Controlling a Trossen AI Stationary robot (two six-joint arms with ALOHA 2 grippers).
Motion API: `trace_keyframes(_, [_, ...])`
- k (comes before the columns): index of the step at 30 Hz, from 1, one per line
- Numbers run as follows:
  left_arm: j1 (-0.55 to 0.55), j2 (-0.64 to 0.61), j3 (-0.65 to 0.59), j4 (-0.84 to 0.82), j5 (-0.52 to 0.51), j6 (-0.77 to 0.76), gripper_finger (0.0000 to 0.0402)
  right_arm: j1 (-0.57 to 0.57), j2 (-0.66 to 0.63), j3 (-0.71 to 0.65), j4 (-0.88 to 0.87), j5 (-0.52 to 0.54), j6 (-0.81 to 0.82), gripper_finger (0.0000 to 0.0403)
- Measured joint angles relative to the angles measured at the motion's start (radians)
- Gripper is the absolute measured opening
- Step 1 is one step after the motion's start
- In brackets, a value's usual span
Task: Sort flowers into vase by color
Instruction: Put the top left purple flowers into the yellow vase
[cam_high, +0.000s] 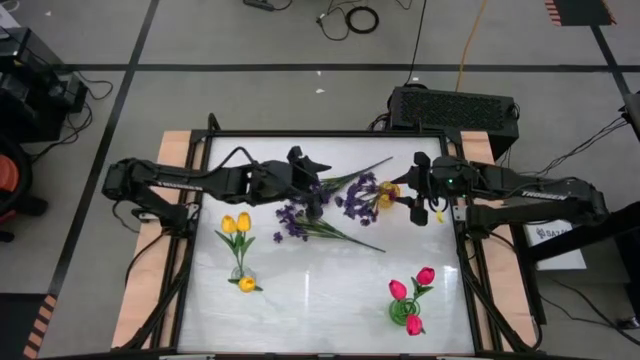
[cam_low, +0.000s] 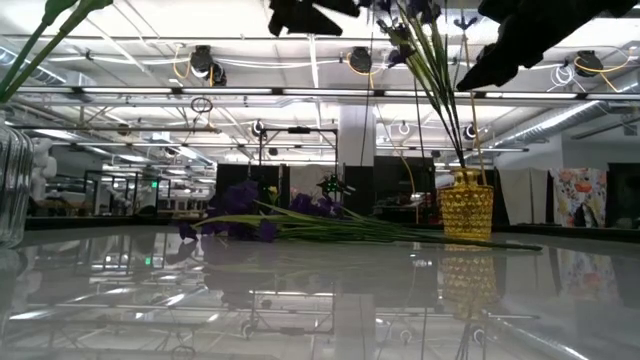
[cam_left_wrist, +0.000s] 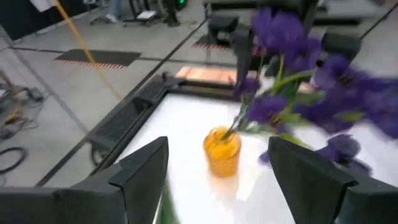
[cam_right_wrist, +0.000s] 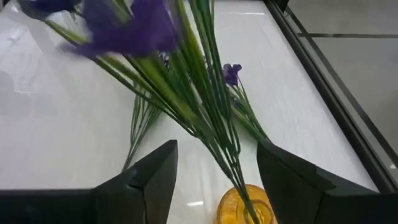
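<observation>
With purple sprigs (cam_high: 358, 195) standing in the amber vase (cam_high: 388, 193) and more (cam_high: 300, 222) lying on the desk (cam_high: 320, 290), both pincers, left (cam_left_wrist: 217, 168) and right (cam_right_wrist: 217, 168), hover spread and empty; next, I judge, comes grasping a standing sprig.

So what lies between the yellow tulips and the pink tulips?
High view: bare white tabletop between the yellow tulips and pink tulips; nothing else there.

A black box (cam_high: 453, 104), perhaps electronics, sits beyond the table (cam_high: 320, 300).
</observation>
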Motion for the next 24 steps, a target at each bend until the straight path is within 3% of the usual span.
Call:
trace_keyframes(9, [-0.001,0.046,0.018,0.091,0.132,-0.004,0.0249,0.0,-0.071,0.0,-0.024,0.0,0.039,0.0212])
trace_keyframes(17, [-0.001,0.051,0.019,0.136,0.14,0.0,0.0214,0.001,-0.144,0.0,0.005,-0.016,0.108,0.0212])
trace_keyframes(24, [-0.001,0.049,0.019,0.169,0.141,0.004,0.0209,0.035,-0.084,0.0,0.151,-0.083,0.136,0.0212])
